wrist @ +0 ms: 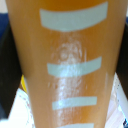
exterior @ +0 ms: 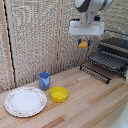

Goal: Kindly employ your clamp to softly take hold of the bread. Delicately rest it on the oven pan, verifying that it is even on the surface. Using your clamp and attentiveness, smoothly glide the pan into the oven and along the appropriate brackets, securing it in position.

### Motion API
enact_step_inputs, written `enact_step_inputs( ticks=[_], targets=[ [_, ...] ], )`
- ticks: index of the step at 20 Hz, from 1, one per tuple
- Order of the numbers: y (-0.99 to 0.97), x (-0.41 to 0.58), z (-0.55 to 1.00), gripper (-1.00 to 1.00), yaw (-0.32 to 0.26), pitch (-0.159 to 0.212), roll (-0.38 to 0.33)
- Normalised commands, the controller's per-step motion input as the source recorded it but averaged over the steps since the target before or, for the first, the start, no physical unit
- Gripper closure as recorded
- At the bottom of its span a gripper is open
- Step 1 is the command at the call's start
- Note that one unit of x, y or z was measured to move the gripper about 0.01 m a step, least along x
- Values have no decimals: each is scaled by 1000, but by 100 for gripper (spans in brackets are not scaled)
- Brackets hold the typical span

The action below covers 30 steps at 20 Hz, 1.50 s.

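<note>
One small piece of bread (exterior: 83, 44) hangs pinched in the clamp (exterior: 83, 42), high above the table and just to the exterior view's left of the oven (exterior: 116, 49). In the wrist view the bread (wrist: 65, 65) fills almost the whole picture, orange-brown with pale stripes, so the fingers seem to grip it firmly.

The step in hand looks like carrying it to the oven pan (exterior: 107, 60), which sticks out of the oven's open front. To do it well, the arm should travel sideways toward the exterior view's right, lower slowly over the middle of the ribbed bars, and let go only once the bread rests flat, so it neither tips nor rolls off.

Below, the wooden table (exterior: 85, 102) bears a patterned plate (exterior: 25, 101), a yellow bowl (exterior: 59, 94) and a blue cup (exterior: 44, 80), all well apart from the oven. Pale woven panels (exterior: 35, 35) back the scene.
</note>
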Motion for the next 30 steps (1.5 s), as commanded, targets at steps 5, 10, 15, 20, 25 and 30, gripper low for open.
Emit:
enact_step_inputs(
  ticks=[5, 10, 15, 20, 25, 30],
  targets=[
    [-821, 272, -33, 100, -83, -22, 62],
    [-515, 513, 0, 100, -160, -40, 43],
    [-215, 525, 0, 100, -242, -54, 0],
    [-359, 483, 219, 100, -212, 5, 3],
    [-569, 367, 483, 100, -142, 74, 32],
    [-695, 351, 374, 100, -107, 57, 29]
  ],
)
